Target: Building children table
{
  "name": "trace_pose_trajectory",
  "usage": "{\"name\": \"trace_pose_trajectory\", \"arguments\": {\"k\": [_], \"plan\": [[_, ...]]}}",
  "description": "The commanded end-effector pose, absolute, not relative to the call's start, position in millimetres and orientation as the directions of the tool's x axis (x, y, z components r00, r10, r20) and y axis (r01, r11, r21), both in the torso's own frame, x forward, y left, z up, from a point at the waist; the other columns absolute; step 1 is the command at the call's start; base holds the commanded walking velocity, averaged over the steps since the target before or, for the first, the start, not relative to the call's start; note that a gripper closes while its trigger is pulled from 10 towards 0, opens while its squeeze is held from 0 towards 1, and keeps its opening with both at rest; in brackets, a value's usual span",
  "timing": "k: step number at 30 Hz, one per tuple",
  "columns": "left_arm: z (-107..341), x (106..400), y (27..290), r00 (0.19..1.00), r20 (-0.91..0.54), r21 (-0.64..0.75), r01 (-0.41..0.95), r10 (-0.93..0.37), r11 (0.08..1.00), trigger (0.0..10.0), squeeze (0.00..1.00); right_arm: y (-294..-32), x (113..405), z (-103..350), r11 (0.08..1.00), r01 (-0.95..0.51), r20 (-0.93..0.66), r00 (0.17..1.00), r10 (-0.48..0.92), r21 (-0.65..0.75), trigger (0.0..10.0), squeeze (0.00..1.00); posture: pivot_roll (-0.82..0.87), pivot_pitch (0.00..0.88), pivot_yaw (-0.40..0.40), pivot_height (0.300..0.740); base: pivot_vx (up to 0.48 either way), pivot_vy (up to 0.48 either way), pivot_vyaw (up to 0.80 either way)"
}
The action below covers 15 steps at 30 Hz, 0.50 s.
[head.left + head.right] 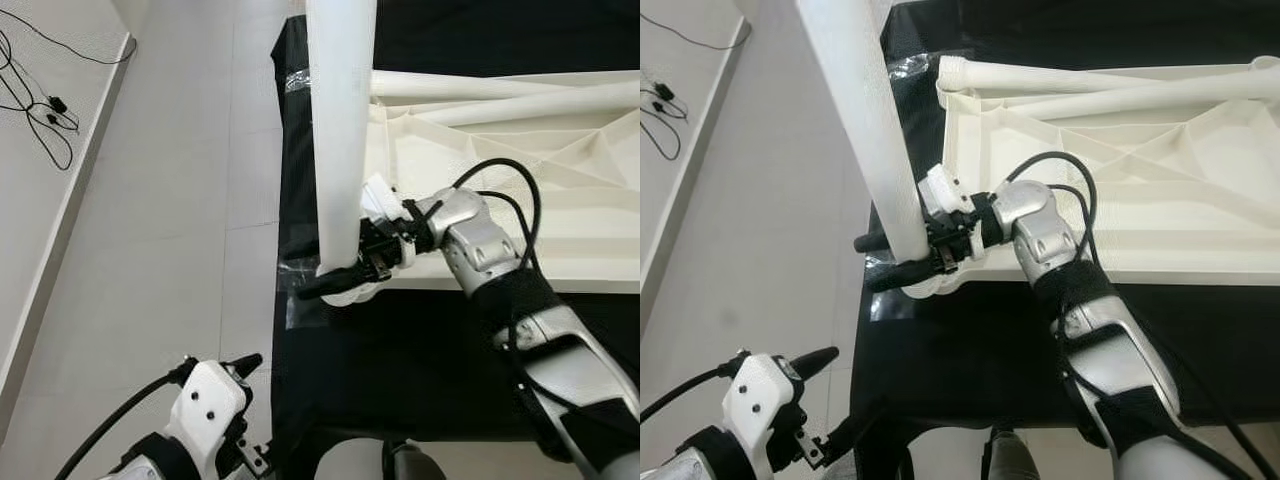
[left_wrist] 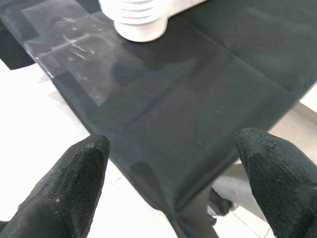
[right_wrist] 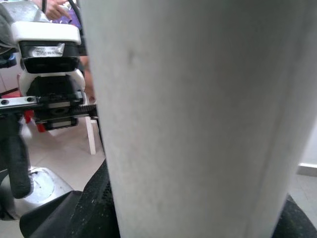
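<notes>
A white tabletop (image 1: 1160, 190) lies upside down on the black cloth (image 1: 400, 350); one white leg (image 1: 340, 130) is held upright at its corner socket, two more legs (image 1: 1090, 88) lying across it.

A black cloth (image 1: 400, 350) covers the surface, its folds showing as faint creases, and it hangs over the near left corner. A sheet of clear plastic film (image 2: 74, 54) lies flat on the cloth near the left edge; another crinkled bit of clear film (image 1: 298, 80) sits farther back along the same edge. To the left spreads a pale tiled floor (image 1: 180, 200) with thin grout lines. On the far left a white baseboard (image 1: 70, 200) runs along the floor, and beyond it a thin black cable (image 1: 40, 100) loops loosely over a lighter surface.
</notes>
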<state>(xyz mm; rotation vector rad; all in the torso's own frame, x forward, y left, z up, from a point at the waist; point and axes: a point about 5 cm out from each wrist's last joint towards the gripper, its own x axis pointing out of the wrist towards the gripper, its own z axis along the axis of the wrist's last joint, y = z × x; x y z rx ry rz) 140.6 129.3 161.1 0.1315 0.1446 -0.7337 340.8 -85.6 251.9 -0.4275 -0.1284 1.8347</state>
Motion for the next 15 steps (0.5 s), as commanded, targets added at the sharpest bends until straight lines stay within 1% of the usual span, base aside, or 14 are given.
{"name": "trace_pose_trajectory", "arguments": {"k": [1,6,9,15], "plan": [[159,135,131,0.728,-0.211,0.062,0.676,-0.652,0.735,10.0,0.0,-78,342,246,-0.328,-0.901,-0.237,-0.265,0.935,-0.284,10.0,0.0,0.16,0.335,0.093,0.74,0.0,0.0,0.0],[159,130,130,0.727,-0.217,0.054,0.675,-0.652,0.736,10.0,0.0,-81,347,260,-0.295,-0.908,-0.185,-0.248,0.951,-0.297,10.0,0.0,0.17,0.336,0.091,0.74,0.0,0.0,0.0],[160,126,130,0.724,-0.221,0.044,0.677,-0.653,0.735,10.0,0.0,-93,350,269,-0.258,-0.92,-0.144,-0.224,0.964,-0.295,10.0,0.0,0.17,0.341,0.095,0.74,0.0,0.0,0.0],[161,123,130,0.72,-0.224,0.037,0.68,-0.657,0.732,10.0,0.0,-102,350,269,-0.243,-0.929,-0.129,-0.214,0.968,-0.279,10.0,0.0,0.17,0.345,0.1,0.74,0.0,0.0,0.0]]}}
